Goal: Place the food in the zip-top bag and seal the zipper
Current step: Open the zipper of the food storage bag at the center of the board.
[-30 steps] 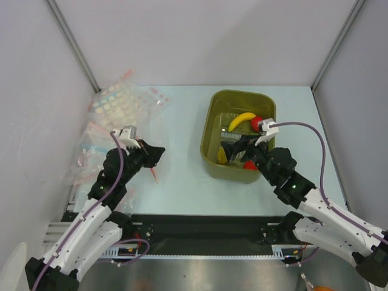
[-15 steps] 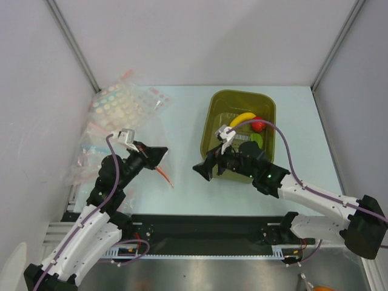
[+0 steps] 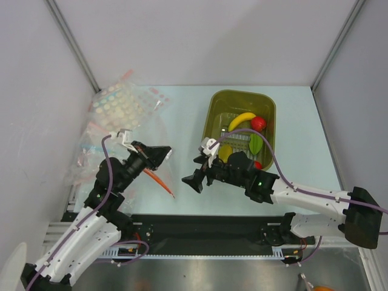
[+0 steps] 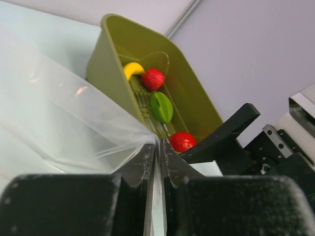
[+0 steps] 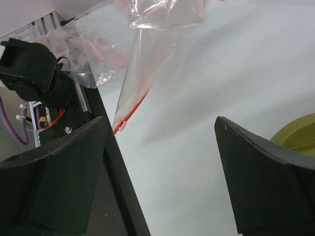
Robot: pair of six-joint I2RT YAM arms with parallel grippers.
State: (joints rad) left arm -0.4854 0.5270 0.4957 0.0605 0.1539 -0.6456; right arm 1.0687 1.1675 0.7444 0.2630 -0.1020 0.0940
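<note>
My left gripper [image 3: 161,154] is shut on an edge of the clear zip-top bag [image 3: 154,173], which hangs below it with the orange-red zipper [image 3: 162,182] slanting down toward the table. The left wrist view shows the film [image 4: 74,113] pinched between the closed fingers [image 4: 158,147]. My right gripper [image 3: 193,180] stands open and empty just right of the zipper, above bare table. Its wrist view shows the bag [image 5: 147,64] and zipper [image 5: 130,110] ahead of the spread fingers [image 5: 160,123]. The food lies in the olive basket [image 3: 213,115]: a banana [image 3: 241,120], two red fruits [image 3: 258,123] [image 3: 259,165] and a green piece [image 3: 255,144].
Other clear bags with dots and coloured strips [image 3: 121,103] are piled at the far left against the wall. The black base rail [image 3: 206,227] runs along the near edge. The basket stands at the right rear, close behind the right arm.
The right arm has come out of the basket and swung left to the bag, its gripper open. The left gripper has shifted slightly right, and the zipper hangs farther toward the middle.
</note>
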